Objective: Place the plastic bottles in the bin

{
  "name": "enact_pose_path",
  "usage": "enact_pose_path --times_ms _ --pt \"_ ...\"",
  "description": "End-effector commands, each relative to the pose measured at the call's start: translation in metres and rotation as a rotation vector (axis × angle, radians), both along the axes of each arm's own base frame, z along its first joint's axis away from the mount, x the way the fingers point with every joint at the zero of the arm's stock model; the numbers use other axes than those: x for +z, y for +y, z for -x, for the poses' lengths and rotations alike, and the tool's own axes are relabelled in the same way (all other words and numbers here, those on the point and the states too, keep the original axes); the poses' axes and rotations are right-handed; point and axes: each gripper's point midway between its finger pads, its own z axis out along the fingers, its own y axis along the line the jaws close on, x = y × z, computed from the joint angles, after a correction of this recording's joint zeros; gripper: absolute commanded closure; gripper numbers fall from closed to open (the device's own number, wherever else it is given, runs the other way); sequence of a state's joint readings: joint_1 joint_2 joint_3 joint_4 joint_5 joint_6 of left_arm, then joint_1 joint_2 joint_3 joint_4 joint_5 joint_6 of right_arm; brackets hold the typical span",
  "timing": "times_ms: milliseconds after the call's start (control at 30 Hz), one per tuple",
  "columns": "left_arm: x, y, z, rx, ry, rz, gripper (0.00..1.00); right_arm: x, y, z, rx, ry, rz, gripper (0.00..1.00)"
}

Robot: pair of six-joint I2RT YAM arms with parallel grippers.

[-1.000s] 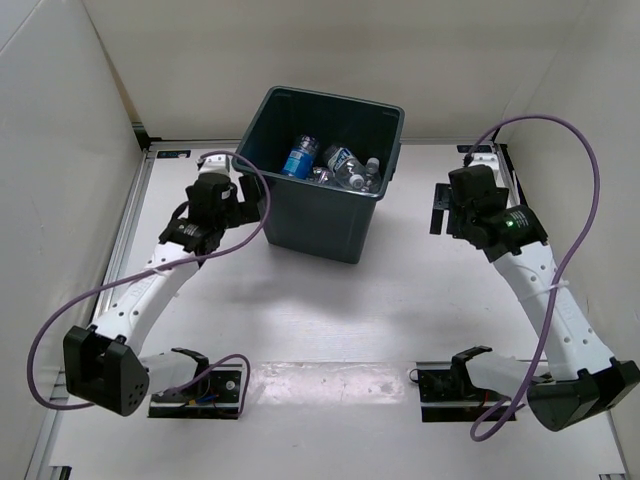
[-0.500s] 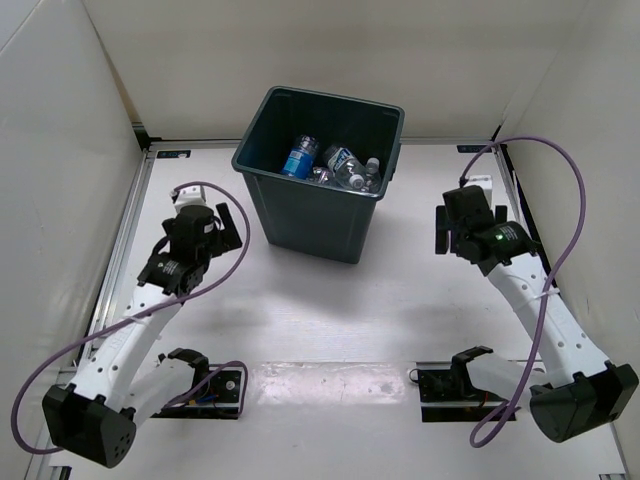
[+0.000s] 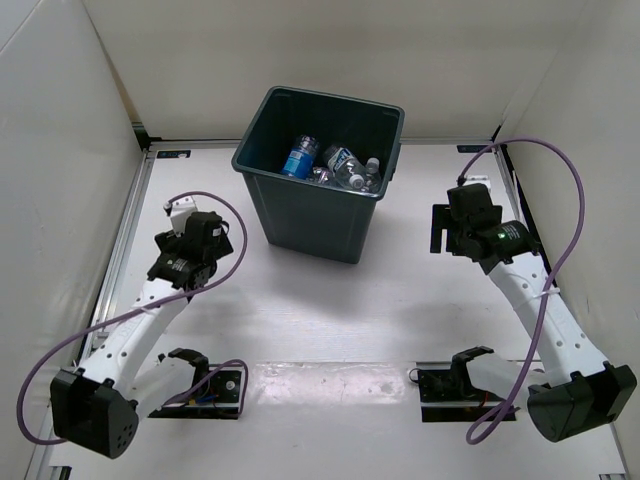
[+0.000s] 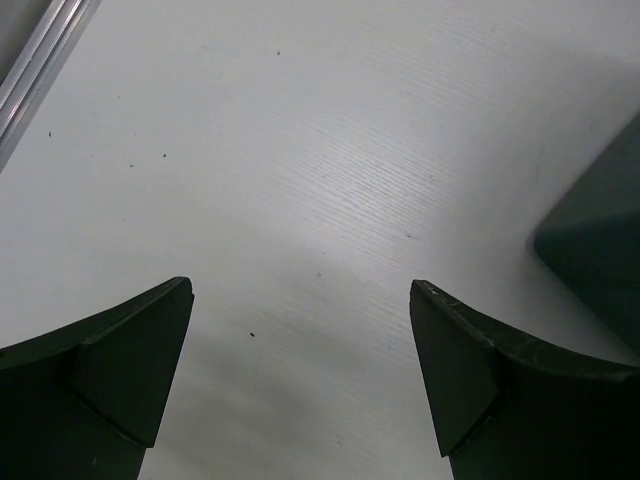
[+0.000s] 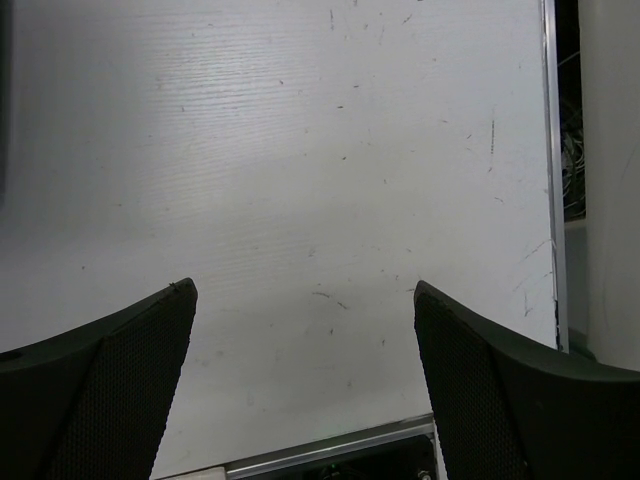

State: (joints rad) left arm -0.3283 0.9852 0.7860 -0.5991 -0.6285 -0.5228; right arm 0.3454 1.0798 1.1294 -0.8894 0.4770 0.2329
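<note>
- At 12 o'clock in the top view, the bottles (image 3: 335, 163) lie heaped inside the bin (image 3: 318, 215). No bottle shows on the desk (image 3: 300, 320), so the task looks done.
- Left pincer (image 4: 300, 300) is spread wide with nothing between its fingers, and hovers over bare desk. A bin corner (image 4: 600, 260) sits at 3 o'clock in its wrist view.
- Right pincer (image 5: 305, 295) is also spread and empty, well apart from the bin, with the desk's metal rail (image 5: 548, 150) at 2 o'clock.
- What is left is probably to park both arms.
  - Draw each back toward 6 o'clock, away from the bin.
  - The left one should slide off without clipping that corner, since a knock could shift or tip the load.
- The bin is dark grey-green plastic, smooth and square, with a rimmed top and sides that taper downward.
- The bottles are clear, thin-walled and glinting. At least one (image 3: 299, 158) has a blue label. They would likely crumple under a hard squeeze.
- The desk is matte white with a faint grain and fine dark specks.
- The right pincer's inner faces have a fine mesh pattern, while the left's look plain and matte.
</note>
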Motion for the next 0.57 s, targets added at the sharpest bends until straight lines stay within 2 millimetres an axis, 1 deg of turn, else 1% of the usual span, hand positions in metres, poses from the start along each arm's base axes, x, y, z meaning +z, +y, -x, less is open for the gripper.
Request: enact_pose_path --times_ms 0,100,200,300,333,433,500,533 --pt "0.018 0.006 -0.008 0.057 -0.052 0.005 0.00 0.005 0.004 -0.003 -0.003 -0.026 -0.054 0.10" --pt "0.019 0.001 -0.013 0.030 -0.039 0.020 0.00 0.005 0.003 -0.004 -0.020 -0.028 -0.062 0.10" --pt "0.017 -0.001 -0.016 0.020 -0.032 0.035 0.00 0.000 0.001 -0.005 -0.043 -0.019 -0.067 0.10" --pt "0.015 0.003 -0.016 0.021 -0.021 0.034 0.00 -0.005 0.000 -0.010 -0.063 -0.027 -0.076 0.10" --pt "0.017 0.009 -0.016 0.040 -0.025 0.031 0.00 -0.006 0.001 -0.011 -0.059 -0.029 -0.073 0.10" --pt "0.018 0.017 -0.016 0.060 -0.023 0.028 0.00 -0.008 0.003 -0.017 -0.064 -0.034 -0.048 0.10" --pt "0.017 0.019 -0.015 0.057 -0.019 0.019 0.00 -0.008 0.010 -0.022 -0.042 -0.038 -0.042 0.10" --pt "0.017 0.020 -0.015 0.056 -0.018 0.014 0.00 -0.007 0.009 -0.025 -0.052 -0.044 -0.025 0.10"
